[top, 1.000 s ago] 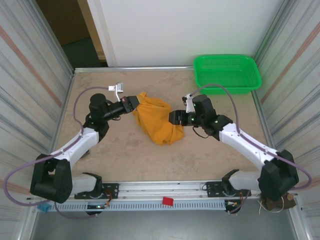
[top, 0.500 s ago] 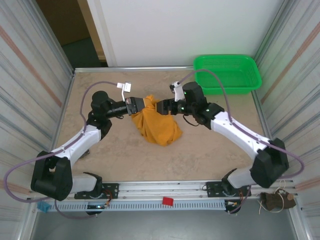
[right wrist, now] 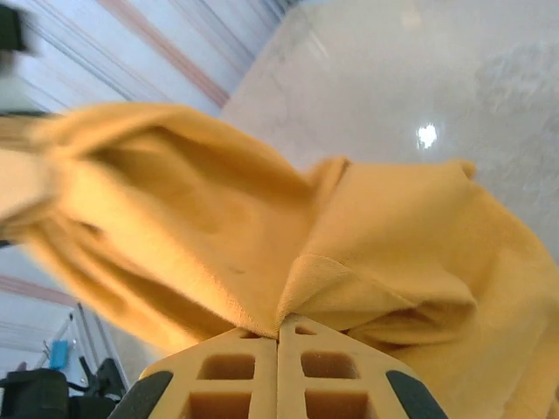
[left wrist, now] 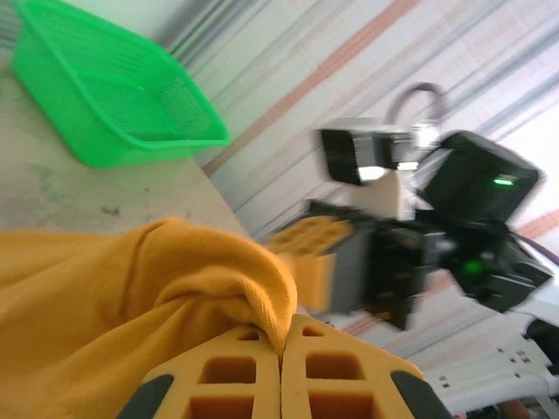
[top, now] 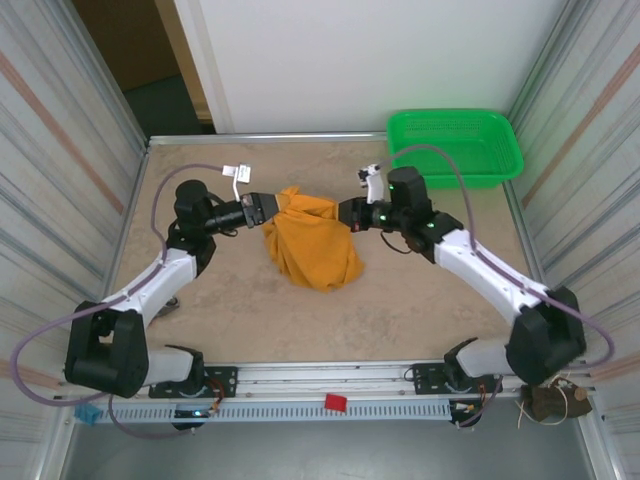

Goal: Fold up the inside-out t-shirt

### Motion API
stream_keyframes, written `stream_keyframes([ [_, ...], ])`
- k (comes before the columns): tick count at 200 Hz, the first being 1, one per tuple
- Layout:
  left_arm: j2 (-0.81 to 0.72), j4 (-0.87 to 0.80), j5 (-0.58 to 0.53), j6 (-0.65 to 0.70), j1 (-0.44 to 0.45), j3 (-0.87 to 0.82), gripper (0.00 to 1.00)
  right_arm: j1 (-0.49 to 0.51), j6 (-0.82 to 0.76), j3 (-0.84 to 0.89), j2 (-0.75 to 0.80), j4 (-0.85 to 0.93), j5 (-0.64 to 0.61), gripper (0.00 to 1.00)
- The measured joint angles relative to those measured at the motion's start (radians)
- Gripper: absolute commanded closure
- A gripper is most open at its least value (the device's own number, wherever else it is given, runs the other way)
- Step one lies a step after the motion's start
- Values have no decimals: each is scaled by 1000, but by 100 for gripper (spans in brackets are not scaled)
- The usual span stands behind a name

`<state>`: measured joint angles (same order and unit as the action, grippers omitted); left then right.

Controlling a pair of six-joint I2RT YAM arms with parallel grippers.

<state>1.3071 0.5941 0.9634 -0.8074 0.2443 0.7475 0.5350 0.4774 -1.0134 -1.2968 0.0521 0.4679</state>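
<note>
Soft, light and limp, the mustard-orange cloth t-shirt sags at the middle of the bench. The left pincer and right pincer are each clamped on its upper edge, which looks like a good hold for spreading it.

The right gripper has been raised and closed on the upper edge of the mustard-orange cloth t-shirt, which is still bunched.

Beige stone-look table has two things on or above it. A green mesh basket is sitting at the 1 o'clock corner, up by the far and right edges. The mustard inside-out t-shirt is hanging bunched about at centre, well apart from the basket, its lower end pointing toward 5 o'clock.
</note>
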Motion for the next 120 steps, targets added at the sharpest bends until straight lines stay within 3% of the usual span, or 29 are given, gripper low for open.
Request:
stream_keyframes([
  [15,35,6,-7,0,-3,-22,100,4,12,12,85,-8,-6,100],
  [31,65,9,-16,6,0,-42,66,13,23,21,143,-26,-12,100],
  [52,70,-22,-53,24,-3,-63,44,14,46,29,171,-50,-19,100],
  [101,-121,-283,-256,163,39,-64,39,22,61,30,135,-51,-35,100],
  [105,-139,-301,-275,172,51,-63,39,24,55,29,126,-48,-42,93],
  [115,-183,-341,-332,185,85,-61,36,27,38,22,93,-24,-62,57],
  [120,-201,-360,-360,188,106,-61,34,27,26,17,76,-11,-72,48],
])
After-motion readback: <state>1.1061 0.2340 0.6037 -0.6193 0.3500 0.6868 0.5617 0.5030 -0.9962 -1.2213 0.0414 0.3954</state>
